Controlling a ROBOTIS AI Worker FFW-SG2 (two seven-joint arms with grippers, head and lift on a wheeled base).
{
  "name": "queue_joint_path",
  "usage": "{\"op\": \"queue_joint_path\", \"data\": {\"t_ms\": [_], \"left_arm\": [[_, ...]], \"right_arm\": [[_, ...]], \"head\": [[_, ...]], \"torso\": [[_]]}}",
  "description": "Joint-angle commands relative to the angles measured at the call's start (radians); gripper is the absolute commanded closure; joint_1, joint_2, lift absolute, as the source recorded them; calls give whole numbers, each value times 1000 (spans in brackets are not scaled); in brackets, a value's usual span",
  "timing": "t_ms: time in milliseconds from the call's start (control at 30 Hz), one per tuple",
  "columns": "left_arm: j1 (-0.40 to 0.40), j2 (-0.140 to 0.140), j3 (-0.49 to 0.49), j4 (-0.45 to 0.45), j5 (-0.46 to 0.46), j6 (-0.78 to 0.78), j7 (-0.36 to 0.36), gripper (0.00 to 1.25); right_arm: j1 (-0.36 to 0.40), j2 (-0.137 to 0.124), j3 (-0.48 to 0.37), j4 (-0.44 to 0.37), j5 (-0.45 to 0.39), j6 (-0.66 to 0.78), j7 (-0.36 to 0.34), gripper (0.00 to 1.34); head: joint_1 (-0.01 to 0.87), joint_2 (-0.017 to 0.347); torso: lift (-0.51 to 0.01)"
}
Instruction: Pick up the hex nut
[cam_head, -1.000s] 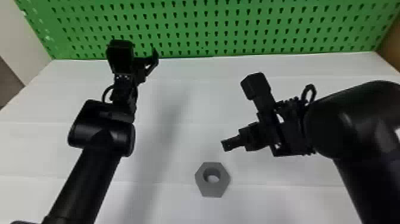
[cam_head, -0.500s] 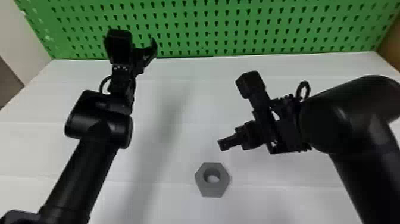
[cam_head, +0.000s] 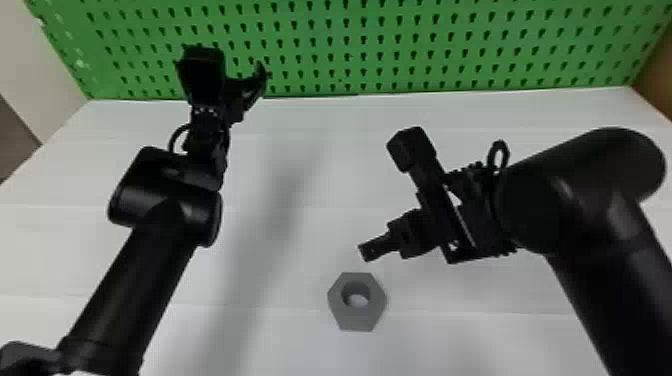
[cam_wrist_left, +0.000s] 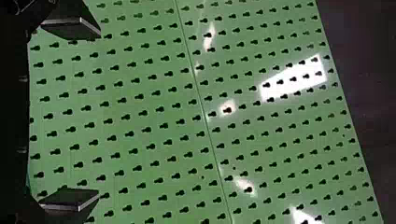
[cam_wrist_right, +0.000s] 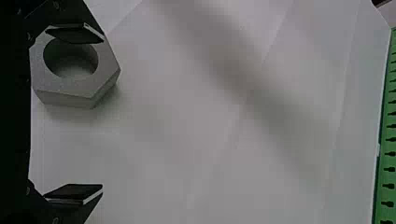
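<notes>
In the head view, the left arm (cam_head: 135, 285) slants from lower left toward the upper left, its claw (cam_head: 246, 92) spread wide. The right arm (cam_head: 605, 240) enters at lower right, bending leftward; its claw (cam_head: 395, 241), right of centre, also gapes.
</notes>
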Motion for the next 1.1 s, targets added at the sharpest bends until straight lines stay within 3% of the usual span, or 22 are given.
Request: {"op": "queue_joint_path", "data": {"t_ms": [0,367,1067], "left_arm": [[-11,2,-7,4,3,0,1,88],[-23,2,-12,8,3,-5,2,90],[-32,3,-9,11,2,-13,7,88]], "right_arm": [[-12,1,12,16,-11,3,0,163],[-66,-8,64,105,-77,3,0,165],[-129,-3,153,248,-82,3,12,165]], "head": [[785,149],[785,149],[785,149]], "torso": [[-90],[-90],[-90]]}}
